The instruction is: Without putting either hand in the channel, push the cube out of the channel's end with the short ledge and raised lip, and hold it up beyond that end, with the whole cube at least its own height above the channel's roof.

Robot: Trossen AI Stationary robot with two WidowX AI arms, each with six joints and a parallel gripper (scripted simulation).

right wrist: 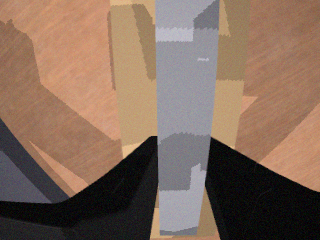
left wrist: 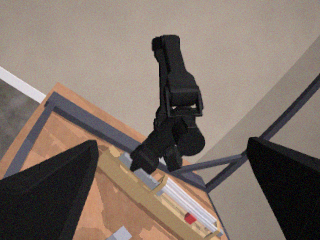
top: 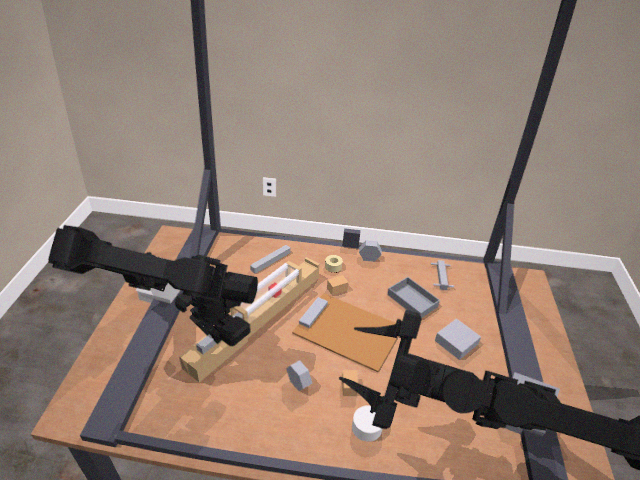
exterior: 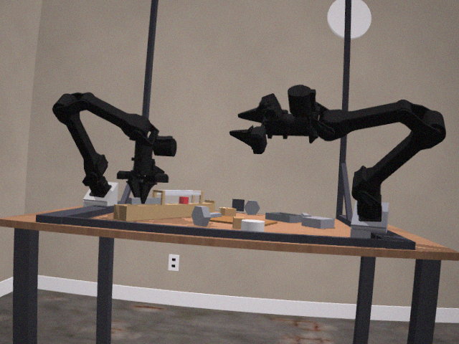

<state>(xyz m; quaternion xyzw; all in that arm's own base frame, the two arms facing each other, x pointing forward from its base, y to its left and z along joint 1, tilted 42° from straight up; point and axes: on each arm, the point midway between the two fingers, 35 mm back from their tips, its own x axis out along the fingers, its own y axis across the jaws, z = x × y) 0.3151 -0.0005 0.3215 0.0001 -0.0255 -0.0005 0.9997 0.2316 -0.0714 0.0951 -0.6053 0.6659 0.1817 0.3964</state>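
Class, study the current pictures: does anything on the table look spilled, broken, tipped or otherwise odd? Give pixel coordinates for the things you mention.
Nothing looks spilled or broken. One mild oddity: in the top view, the white disc (top: 364, 426) (exterior: 252, 225) sits partly beneath the left gripper (top: 367, 353) (exterior: 234, 124), but the exterior view shows that gripper raised well above it.

Robot work cell: two arms (top: 129, 263) (exterior: 107, 111), metal-framed table (top: 439, 444) (exterior: 259, 242).

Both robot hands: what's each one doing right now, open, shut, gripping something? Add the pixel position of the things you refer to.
Left hand (top: 347, 354) (exterior: 233, 123) (left wrist: 172, 145): open, holding nothing.
Right hand (exterior: 143, 201) (right wrist: 182, 137): closed on a long grey bar (right wrist: 185, 95).
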